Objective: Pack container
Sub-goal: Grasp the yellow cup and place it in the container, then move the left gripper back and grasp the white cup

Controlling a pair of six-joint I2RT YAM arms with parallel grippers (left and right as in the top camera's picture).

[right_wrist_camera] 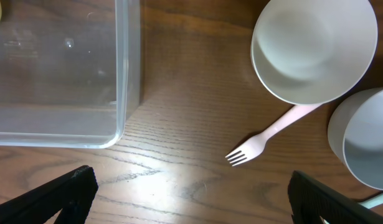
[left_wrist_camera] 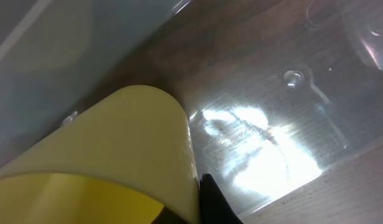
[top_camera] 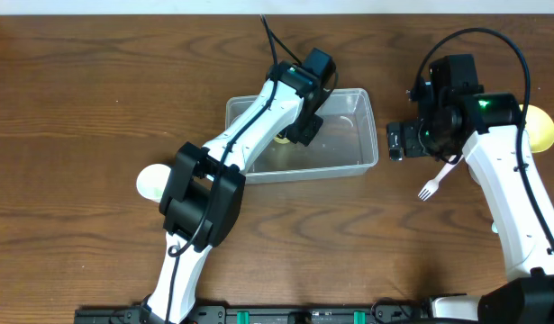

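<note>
The clear plastic container (top_camera: 353, 153) stands at the table's middle. My left gripper (top_camera: 297, 133) reaches down inside it and is shut on the rim of a yellow cup (left_wrist_camera: 116, 149). The cup hangs tilted just above the container's floor (left_wrist_camera: 291, 124), and one black finger (left_wrist_camera: 210, 199) presses its wall. My right gripper (right_wrist_camera: 191, 193) is open and empty. It hovers over bare table to the right of the container's corner (right_wrist_camera: 124, 93). In the overhead view my right gripper (top_camera: 401, 142) sits just right of the container.
A pink fork (right_wrist_camera: 266, 138) lies on the table; it also shows in the overhead view (top_camera: 436, 183). A white bowl (right_wrist_camera: 312, 46) and a pale cup (right_wrist_camera: 365, 140) stand beside it. A yellow bowl (top_camera: 540, 126) is at far right, a pale bowl (top_camera: 153, 183) at left.
</note>
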